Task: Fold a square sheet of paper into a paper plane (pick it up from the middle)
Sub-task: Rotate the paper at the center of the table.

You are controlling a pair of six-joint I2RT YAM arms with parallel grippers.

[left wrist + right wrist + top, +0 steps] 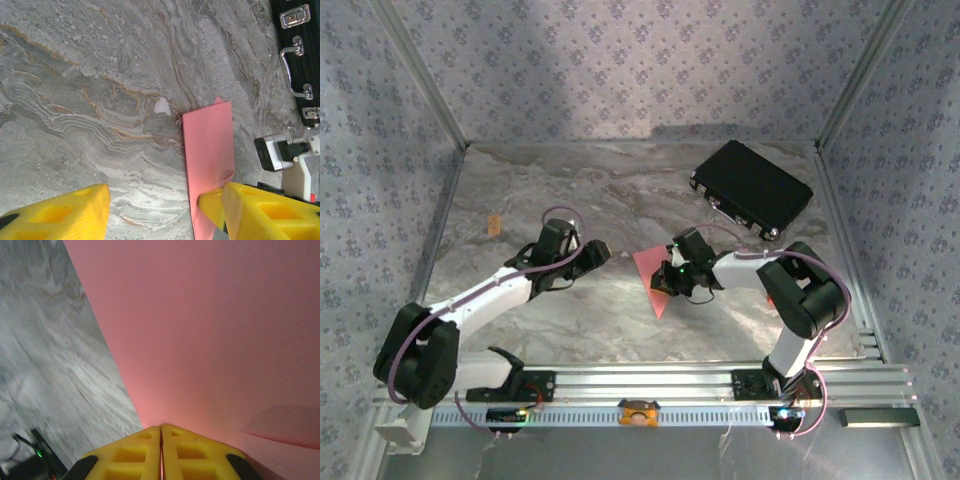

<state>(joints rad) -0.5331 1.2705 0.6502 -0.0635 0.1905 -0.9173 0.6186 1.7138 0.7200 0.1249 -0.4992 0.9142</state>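
Right gripper (pixel 161 430) was clamped hard, yellow fingers pressed flat together on the thin salmon-pink square sheet of paper (pixel 648 270). In its wrist view the paper fanned straight out from the fingertip seam. So it was grasping the sheet, at an edge or a fold; couldn't tell which from that angle.

Left gripper (pixel 161 200) was spread wide, holding nothing. In its own view one long edge of the sheet ran down just inside the finger (pixel 260 210) on the right of that view. The other finger sat well apart over bare grey marbled table (pixel 100 100). My read: lined up to take or press that edge, not gripping.

Sheet location: mid-table, between the two grippers, in front of the right arm. It was well apart from the black rectangular case with metal latches (pixel 752 188) at far right and the small orange tag (pixel 493 224) at far left. Flat on the table or lifted off it, I couldn't tell.

From above the sheet looked like a narrow pointed shape. From the left wrist it was a long strip with a corner peeking out behind the top edge, so probably doubled over. Not a dart yet.

Why held that way, as I judge it: right pinned one side so the thin paper couldn't slide or flop, which left the other arm free to work the opposite edge. Risk: thin stock on one pinch point, so it'd buckle or twist if left closed off-line.
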